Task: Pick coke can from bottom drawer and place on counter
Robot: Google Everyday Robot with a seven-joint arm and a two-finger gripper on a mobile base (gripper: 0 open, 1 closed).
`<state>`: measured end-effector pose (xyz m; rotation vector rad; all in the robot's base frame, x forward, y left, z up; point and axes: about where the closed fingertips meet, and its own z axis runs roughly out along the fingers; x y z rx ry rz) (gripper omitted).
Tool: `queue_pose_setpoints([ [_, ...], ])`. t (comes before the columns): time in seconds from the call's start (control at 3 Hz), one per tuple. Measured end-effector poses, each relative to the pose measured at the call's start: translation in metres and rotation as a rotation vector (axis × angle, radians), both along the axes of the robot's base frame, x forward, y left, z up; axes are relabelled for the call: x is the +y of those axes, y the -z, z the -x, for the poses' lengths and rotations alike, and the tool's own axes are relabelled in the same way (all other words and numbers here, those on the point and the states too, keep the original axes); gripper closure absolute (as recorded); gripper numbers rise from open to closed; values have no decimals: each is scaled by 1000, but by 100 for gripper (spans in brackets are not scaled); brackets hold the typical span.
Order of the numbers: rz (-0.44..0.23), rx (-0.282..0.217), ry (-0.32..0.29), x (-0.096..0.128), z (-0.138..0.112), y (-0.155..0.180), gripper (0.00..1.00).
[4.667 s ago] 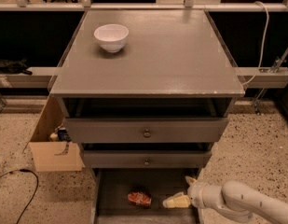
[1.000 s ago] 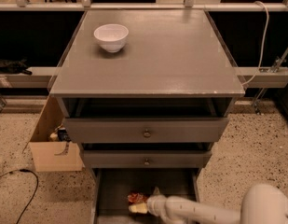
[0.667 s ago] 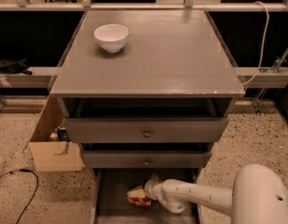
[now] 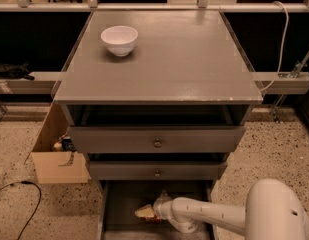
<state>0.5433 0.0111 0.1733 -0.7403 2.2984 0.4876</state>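
The bottom drawer [image 4: 119,209] is pulled open below the two upper grey drawers, and its dark floor shows. My gripper [image 4: 146,212] is low inside it at the centre, with the white arm reaching in from the lower right. The coke can is almost wholly covered by the gripper; only a thin reddish sliver [image 4: 153,219] shows under it. The counter [image 4: 184,59] is the flat grey top of the cabinet above.
A white bowl [image 4: 119,39] stands at the counter's back left. The two upper drawers with brass knobs [image 4: 157,143] overhang the bottom drawer. An open cardboard box [image 4: 56,154] sits on the speckled floor at the left, with a black cable [image 4: 19,186] nearby.
The arm has swung from the drawer's right side leftward to the can. The can, plainly seen before, is now covered by the gripper.
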Motion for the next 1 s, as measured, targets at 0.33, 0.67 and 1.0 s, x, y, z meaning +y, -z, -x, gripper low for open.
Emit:
queue_pose_setpoints([
  [0.33,5,33,6,3,12,27,0],
  [0.67,-4,55,21,-3,15,38,0],
  [1.0,-4,55,21,-3,15,38,0],
])
